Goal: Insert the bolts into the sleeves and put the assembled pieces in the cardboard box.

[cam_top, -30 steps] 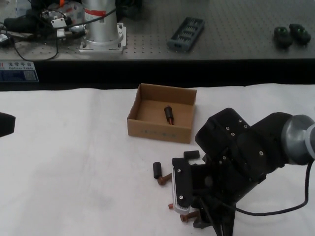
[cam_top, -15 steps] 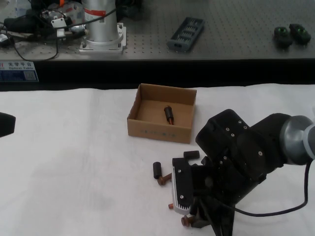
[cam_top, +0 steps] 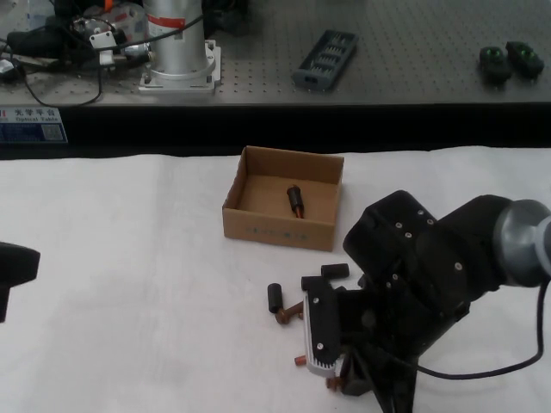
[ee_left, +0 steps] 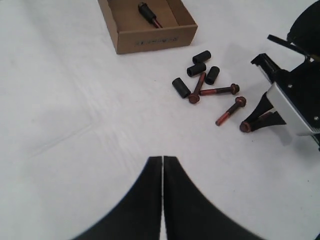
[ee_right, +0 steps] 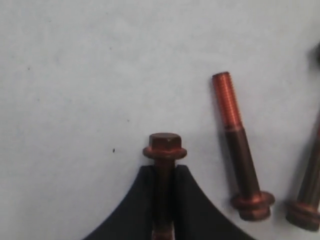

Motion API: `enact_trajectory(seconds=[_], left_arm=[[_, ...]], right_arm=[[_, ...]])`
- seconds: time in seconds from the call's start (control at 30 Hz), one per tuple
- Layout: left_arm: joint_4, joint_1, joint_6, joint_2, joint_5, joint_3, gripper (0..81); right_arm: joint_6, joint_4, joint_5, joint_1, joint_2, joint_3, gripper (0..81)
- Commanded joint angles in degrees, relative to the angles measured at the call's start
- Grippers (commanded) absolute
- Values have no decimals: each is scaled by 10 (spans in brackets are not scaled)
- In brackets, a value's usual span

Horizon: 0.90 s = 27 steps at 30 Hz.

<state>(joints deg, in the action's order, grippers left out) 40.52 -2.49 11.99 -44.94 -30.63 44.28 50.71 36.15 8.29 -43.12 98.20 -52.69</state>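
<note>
Near the bench's [cam_top: 129, 301] front edge, the right jaws clamp a bolt [ee_right: 165, 146]; the left jaws hang pressed together, empty; the box [cam_top: 275, 231] sits mid-bench.

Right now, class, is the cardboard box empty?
No, a bolt in a black sleeve lies on the floor of the cardboard box.

White cloth [cam_top: 129, 284], perf. bench [cam_top: 413, 52] behind.
</note>
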Motion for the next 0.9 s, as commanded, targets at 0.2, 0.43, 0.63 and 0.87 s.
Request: enact_trajectory(seconds=[0.2,0.43,0.63,0.87], left_arm=[[-51,-2,-48,-2,-59,1,6],[-138,-5,-143,-27,-87,2,43],[-150,-77,-224,-123,-12,7,320],[-228,-203,-351,-247,119,10,244]], right_arm=[[-181,14,3,3,-141,-3,19],[-280,54,3,3,-228,-3,19],[-305,72,3,3,-277,-3,19],[-306,104,0,3,-313,-3,19]])
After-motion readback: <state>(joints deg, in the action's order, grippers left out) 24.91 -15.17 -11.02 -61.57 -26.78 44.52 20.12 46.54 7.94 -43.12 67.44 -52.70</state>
